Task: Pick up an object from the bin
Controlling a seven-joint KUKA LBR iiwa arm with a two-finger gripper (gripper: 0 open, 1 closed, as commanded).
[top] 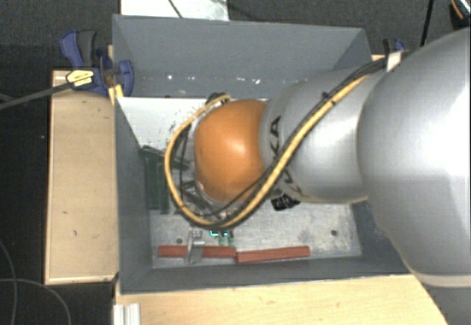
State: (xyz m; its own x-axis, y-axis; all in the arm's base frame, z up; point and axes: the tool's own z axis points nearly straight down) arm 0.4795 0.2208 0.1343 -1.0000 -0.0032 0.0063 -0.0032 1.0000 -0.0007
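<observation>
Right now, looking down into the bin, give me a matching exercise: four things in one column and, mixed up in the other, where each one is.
Things
1. orange cover
2. red-brown strip
3. dark green thing
4. yellow cable

Places
A. against the left wall of the bin
B. on the end of the arm, over mid-bin
C. flat on the floor along the near wall
D. looped round the cover

Pairs: 1-B, 2-C, 3-A, 4-D

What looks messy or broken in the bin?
One strip stands out. A long reddish-brown flat strip lies, looking broken in two, along the grey metal bin's near wall, and a dark green flat piece rests by the left wall. Nothing else looks spilled or damaged.
</observation>
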